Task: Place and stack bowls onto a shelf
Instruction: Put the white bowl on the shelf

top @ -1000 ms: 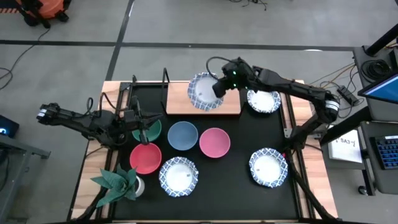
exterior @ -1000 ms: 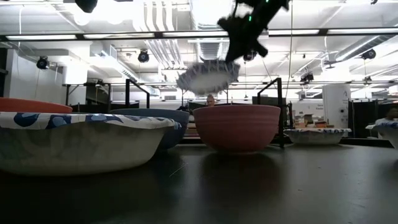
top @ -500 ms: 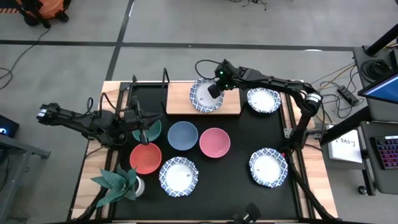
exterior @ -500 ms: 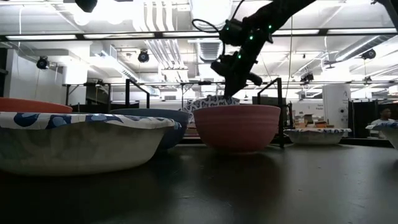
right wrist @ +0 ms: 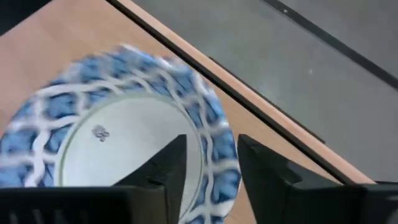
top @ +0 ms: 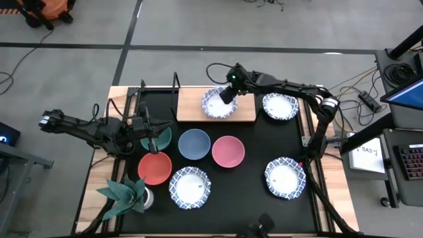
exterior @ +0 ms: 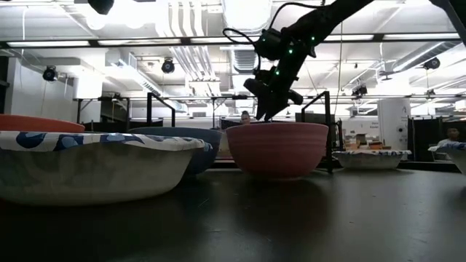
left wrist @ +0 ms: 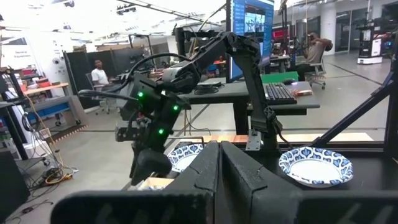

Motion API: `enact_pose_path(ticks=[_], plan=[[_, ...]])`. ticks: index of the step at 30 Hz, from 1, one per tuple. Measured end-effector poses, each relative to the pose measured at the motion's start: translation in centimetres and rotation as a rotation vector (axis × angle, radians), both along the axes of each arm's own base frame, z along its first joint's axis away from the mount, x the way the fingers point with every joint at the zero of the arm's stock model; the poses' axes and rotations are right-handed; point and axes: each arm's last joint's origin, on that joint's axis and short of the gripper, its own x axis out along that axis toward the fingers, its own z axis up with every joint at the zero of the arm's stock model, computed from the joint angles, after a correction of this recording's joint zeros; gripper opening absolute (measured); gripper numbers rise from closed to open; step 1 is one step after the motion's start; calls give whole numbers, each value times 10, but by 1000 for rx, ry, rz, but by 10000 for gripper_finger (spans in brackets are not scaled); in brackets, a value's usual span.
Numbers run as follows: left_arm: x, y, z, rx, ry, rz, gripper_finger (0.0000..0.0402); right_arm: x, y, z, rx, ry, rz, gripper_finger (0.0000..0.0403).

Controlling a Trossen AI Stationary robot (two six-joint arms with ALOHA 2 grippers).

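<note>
Right pincer (top: 226, 94) reaches over the shelf (top: 192, 106), a light-wood board at the far edge of the counter (top: 251, 178). A patterned bowl (top: 219, 104) sits on the board near its middle. In the right wrist view the two dark fingers (right wrist: 166, 163) stand apart, straddling the rim of that bowl without clamping it; the rim passes through the gap between them. Left pincer (top: 151, 134) rests low at the counter's left side, just beside the green bowl (top: 158, 137), fingers pressed together with nothing between them. Other bowls on the counter: blue bowl (top: 194, 144) and pink bowl (top: 228, 151) side by side at centre, red bowl (top: 154, 167) nearer the front left, a second patterned bowl (top: 190, 186) in front of the blue one, a third patterned bowl (top: 285, 176) front right, a fourth patterned bowl (top: 280, 106) just right of the shelf. Green star-shaped plant (top: 124, 193) in a white pot stands at the front left corner. Low view: pink bowl hides the shelf's bowl; the right arm comes down behind it.
</note>
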Motion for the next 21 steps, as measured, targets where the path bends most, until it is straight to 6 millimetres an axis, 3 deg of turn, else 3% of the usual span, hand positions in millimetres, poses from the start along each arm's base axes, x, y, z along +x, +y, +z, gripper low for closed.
enact_pose_path(ticks=[6,15,21], plan=[[0,0,0,0,0,0,0,-14,19,18,4,90,88,136],[0,0,0,0,1,0,0,-18,34,-5,101,318,114,20],[0,0,0,0,2,0,0,-17,32,-14,79,376,84,12]])
